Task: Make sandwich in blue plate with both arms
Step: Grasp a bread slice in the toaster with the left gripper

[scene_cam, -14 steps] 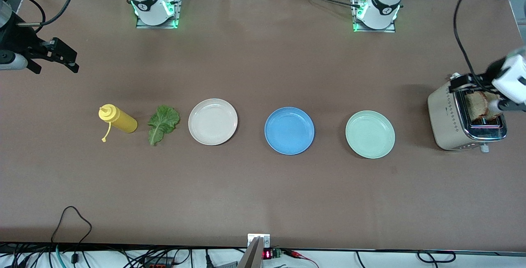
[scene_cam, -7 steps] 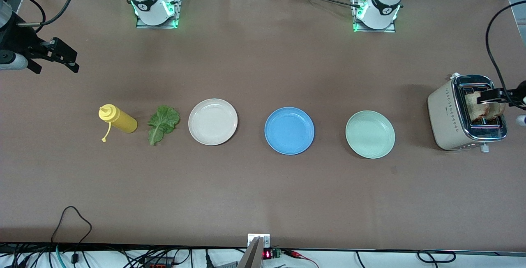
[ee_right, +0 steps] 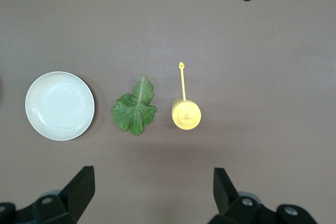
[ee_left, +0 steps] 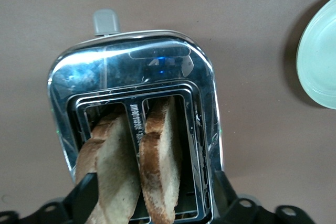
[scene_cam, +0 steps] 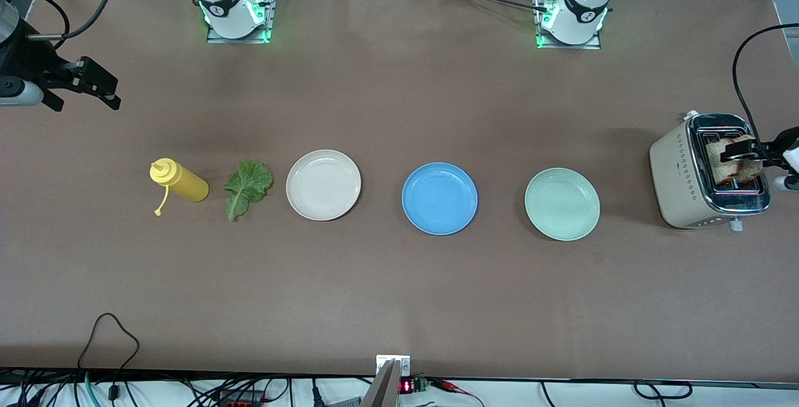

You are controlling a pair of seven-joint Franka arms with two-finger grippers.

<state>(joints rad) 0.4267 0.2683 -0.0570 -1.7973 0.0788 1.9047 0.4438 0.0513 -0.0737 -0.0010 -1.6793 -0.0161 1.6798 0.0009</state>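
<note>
Three round plates lie in a row across the middle of the brown bench (scene_cam: 399, 294): a cream-white plate (scene_cam: 323, 184), a glossy blue plate (scene_cam: 439, 198) and a pale mint-green plate (scene_cam: 562, 203). Taking the blue plate as the landmark, the cream-white one sits beside it toward the right arm's end and the mint-green one beside it toward the left arm's end. All three are bare.

One crinkled green lettuce leaf (scene_cam: 247, 188) lies flat just beside the cream-white plate, and one yellow squeeze bottle (scene_cam: 178, 183) stands next to the leaf, both well apart from the blue plate. One beige and chrome two-slot toaster (scene_cam: 708, 173) stands well apart from the blue plate at the left arm's end, with two slices of toasted brown bread (ee_left: 131, 177) sticking up out of its slots.

Two tools are in view. The left tool (ee_left: 152, 195) is down over the toaster, its fingers spread wide on either side of both slices, gripping neither. The right tool (ee_right: 152, 190) waits in the air with fingers wide apart and nothing between them.
</note>
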